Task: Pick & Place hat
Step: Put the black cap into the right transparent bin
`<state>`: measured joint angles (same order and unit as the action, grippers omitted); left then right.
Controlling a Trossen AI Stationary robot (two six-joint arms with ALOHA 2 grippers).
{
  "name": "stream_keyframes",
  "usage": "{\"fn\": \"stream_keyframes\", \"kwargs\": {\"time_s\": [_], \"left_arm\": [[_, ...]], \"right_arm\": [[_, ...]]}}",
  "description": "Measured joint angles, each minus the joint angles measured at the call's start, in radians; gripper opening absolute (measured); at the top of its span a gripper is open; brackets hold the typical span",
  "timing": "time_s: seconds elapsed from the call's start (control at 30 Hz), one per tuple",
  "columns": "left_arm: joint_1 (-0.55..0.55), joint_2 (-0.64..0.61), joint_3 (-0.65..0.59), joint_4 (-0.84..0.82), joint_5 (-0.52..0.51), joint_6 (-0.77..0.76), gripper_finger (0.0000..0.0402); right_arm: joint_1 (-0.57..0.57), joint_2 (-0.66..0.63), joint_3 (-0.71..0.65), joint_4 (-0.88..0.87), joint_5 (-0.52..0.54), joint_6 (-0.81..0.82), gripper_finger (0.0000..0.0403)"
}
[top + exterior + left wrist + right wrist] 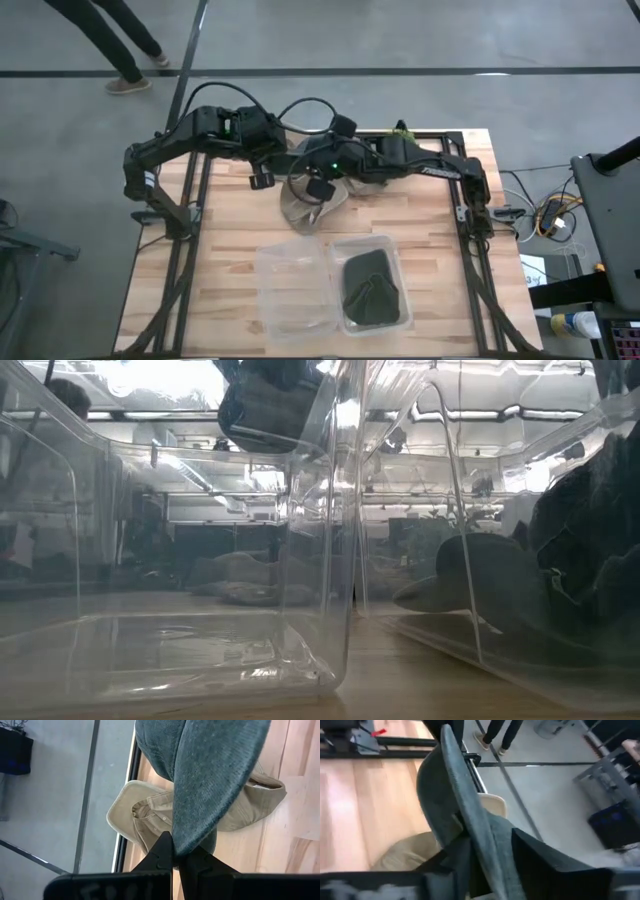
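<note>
A grey-blue corduroy hat (215, 775) hangs in the air between both grippers, over the table's far middle; the arms mostly hide it in the high view (300, 163). My left gripper (175, 856) is shut on it, coming from the left. My right gripper (485, 851) is closing on it from the right. Below it a beige cap (303, 207) lies on the wood, its brim over the table's far edge (122, 805). A dark green hat (372, 290) lies in the right clear bin. My left gripper pinches a narrow folded end of the grey-blue hat (189, 840) between its two fingers. The hat is lifted clear above the beige cap. My right gripper has the hat's thin curved edge (479, 832) between its two fingers, which lie across that edge. The hat stands clear of the table.
Two clear plastic bins sit side by side at the table's near edge: the left one (293, 285) is empty, the right one (392, 250) holds the green hat. A person's legs (125, 50) show on the floor beyond the table. Bare wood lies to the left and right.
</note>
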<state>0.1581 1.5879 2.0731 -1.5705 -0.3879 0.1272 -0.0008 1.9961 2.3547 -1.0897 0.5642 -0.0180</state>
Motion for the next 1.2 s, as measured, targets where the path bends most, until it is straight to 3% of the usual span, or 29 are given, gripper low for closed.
{"fn": "stream_keyframes", "kwargs": {"time_s": [0.13,0.23,0.67,0.77,0.93,1.2], "left_arm": [[0.000,0.000,0.000,0.002,0.003,0.002,0.0005],[0.001,0.000,0.000,0.003,0.005,0.012,0.0005],[0.003,-0.001,0.001,0.062,-0.027,0.048,0.0037],[0.007,-0.001,0.005,0.076,-0.078,0.049,0.0058],[0.013,-0.017,0.012,0.080,-0.325,0.134,0.0088],[0.011,-0.069,0.037,0.205,-0.453,0.170,0.0092]], "right_arm": [[-0.020,0.001,0.000,0.003,-0.095,0.069,0.0037],[-0.029,0.001,0.000,0.003,-0.114,0.090,0.0017],[-0.036,-0.018,0.001,-0.041,-0.147,0.125,0.0010],[-0.041,-0.018,0.002,-0.089,-0.150,0.174,0.0010],[-0.049,-0.027,0.000,-0.147,-0.139,0.232,0.0009],[-0.083,-0.098,0.001,-0.222,-0.145,0.380,0.0009]]}}
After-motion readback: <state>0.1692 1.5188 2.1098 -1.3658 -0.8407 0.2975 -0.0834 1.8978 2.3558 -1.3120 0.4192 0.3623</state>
